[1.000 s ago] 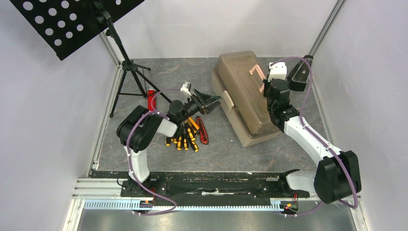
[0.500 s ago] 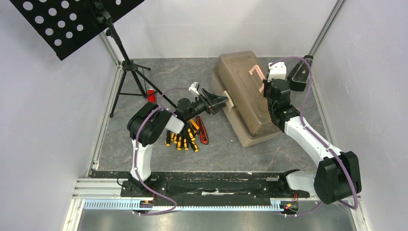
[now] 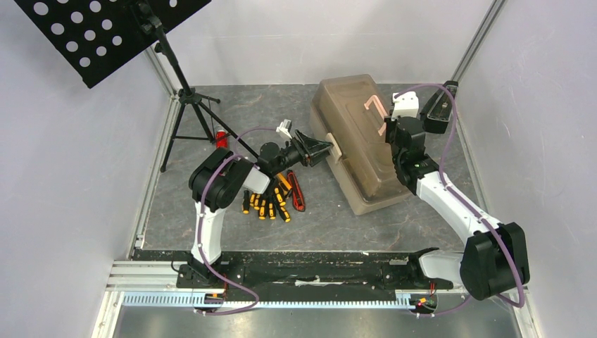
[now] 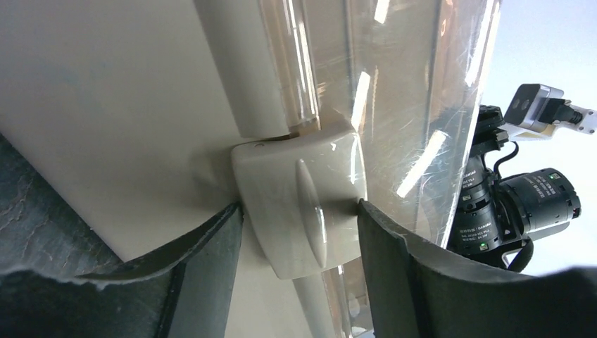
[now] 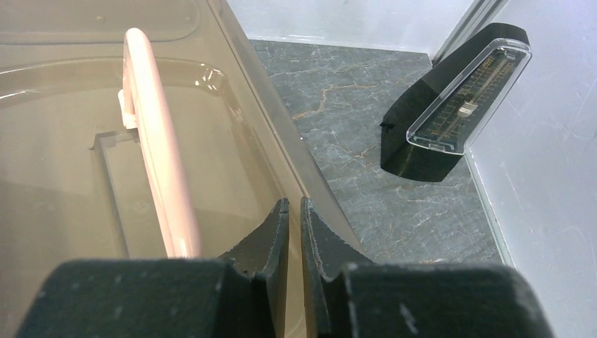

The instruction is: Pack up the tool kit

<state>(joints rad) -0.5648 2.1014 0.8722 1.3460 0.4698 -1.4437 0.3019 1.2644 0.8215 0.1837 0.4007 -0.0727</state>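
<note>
The big tan-brown plastic toolbox [image 3: 352,127] sits shut on the grey surface [image 3: 267,105]. The left pincer [image 4: 299,211] is closing on its cream latch [image 4: 306,176]. The right pincer [image 5: 294,211], jaws together, hangs by the pale pink handle [image 5: 158,155]. Yellow-and-black screwdrivers [image 3: 267,206] lie near, with a black tripod stand [image 3: 189,96] behind.

Plain pale walls [image 3: 317,35] close in three sides, and the light is soft and even, with hardly a shadow. Aluminium posts [image 3: 481,39] run up the far corners. The desk [image 3: 232,105] has a dark grey top veined like stone, with a slotted aluminium rail [image 3: 281,299] along its near edge. Far left stands a black music stand [image 3: 105,28], its perforated tray tilted and its tripod legs [image 3: 174,135] spread on the desk. In the far right corner lies a black wedge-shaped case [image 5: 450,105] with a clear lid.
</note>
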